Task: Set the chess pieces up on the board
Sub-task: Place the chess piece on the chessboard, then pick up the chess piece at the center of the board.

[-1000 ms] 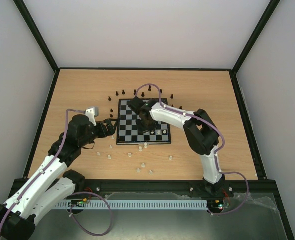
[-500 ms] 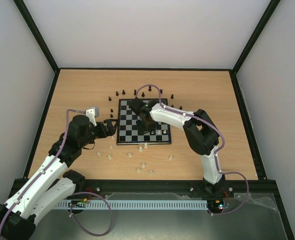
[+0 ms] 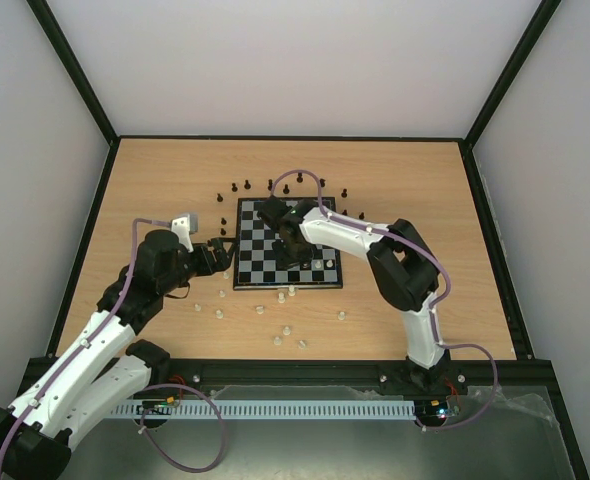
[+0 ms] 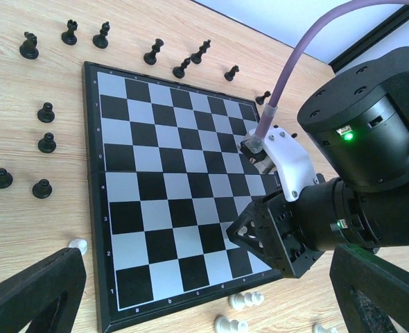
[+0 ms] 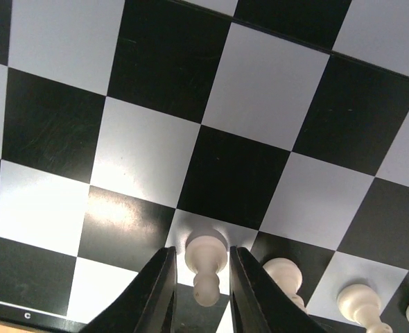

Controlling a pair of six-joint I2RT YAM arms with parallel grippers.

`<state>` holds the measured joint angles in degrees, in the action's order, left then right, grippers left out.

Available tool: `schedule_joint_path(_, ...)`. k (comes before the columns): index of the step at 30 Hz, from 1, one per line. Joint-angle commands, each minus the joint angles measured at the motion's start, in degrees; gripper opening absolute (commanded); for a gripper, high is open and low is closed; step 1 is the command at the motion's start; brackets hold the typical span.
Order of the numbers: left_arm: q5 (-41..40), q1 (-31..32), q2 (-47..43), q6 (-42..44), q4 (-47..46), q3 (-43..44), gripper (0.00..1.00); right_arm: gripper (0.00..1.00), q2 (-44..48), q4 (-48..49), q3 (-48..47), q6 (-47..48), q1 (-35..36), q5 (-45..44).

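Note:
The board lies mid-table. My right gripper is low over its near right part. In the right wrist view its fingers straddle a cream-white pawn that stands on a white square, with a thin gap showing on the left side. Three more white pawns stand to its right. My left gripper is wide open and empty at the board's left edge. Black pieces stand off the board behind and to its left. White pieces lie on the table in front.
In the left wrist view the board has black pieces on the wood to its left and far side. White pieces lie by its near edge. The right arm fills the right of that view.

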<state>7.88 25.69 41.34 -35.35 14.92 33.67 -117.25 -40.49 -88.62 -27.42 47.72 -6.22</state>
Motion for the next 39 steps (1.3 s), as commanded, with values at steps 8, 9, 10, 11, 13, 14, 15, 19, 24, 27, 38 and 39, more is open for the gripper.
schedule_joint_path(8, -0.7, -0.2, 0.5, -0.1, -0.8, -0.8, 0.99, 0.34, 5.4, -2.7, -0.2, -0.3, 0.5, -1.0)
schedule_joint_path(9, -0.8, -0.2, 0.5, -0.1, -0.8, -0.7, 0.99, 0.36, 5.9, -2.7, -0.4, -0.3, 0.5, -1.1)
schedule_joint_path(10, -0.8, -0.2, 0.5, -0.1, -0.8, -0.6, 0.99, 0.39, 6.4, -2.7, -0.6, -0.2, 0.5, -1.3)
schedule_joint_path(11, -0.8, -0.2, 0.6, -0.1, -0.8, -0.5, 0.99, 0.43, 7.0, -2.7, -0.6, -0.3, 0.5, -1.5)
schedule_joint_path(13, -0.8, -0.2, 0.7, -0.1, -0.8, -0.3, 1.0, 0.52, 8.4, -2.9, -0.5, -0.4, 0.5, -2.2)
schedule_joint_path(14, -0.8, -0.2, 0.8, -0.1, -0.8, -0.2, 0.99, 0.59, 9.2, -3.0, -0.2, -0.4, 0.5, -2.5)
schedule_joint_path(15, -0.8, -0.2, 1.0, -0.1, -0.8, -0.1, 1.0, 0.7, 10.3, -3.1, 0.3, -0.5, 0.5, -2.8)
schedule_joint_path(19, -0.6, -0.3, 1.7, 0.0, -1.4, 0.0, 0.99, 0.99, 16.9, -2.6, 5.7, -0.9, 0.5, -4.5)
schedule_joint_path(24, -0.5, -0.3, 2.2, 0.1, -2.1, 0.2, 1.0, 0.99, 27.7, -2.6, 15.7, -3.5, 0.5, -7.2)
schedule_joint_path(27, 0.2, -0.3, 2.6, 0.2, -2.3, 0.5, 0.99, 0.99, 35.5, -3.3, 22.5, -6.4, 0.5, -7.5)
schedule_joint_path(38, 4.1, -0.3, 5.6, 0.1, -5.0, 0.7, 1.0, 0.99, 48.5, -1.3, 40.6, -16.5, 0.5, -2.9)
schedule_joint_path(39, 4.5, -0.3, 5.9, 0.0, -5.3, 0.6, 1.0, 0.99, 48.7, -0.5, 41.8, -16.9, 0.5, -2.6)
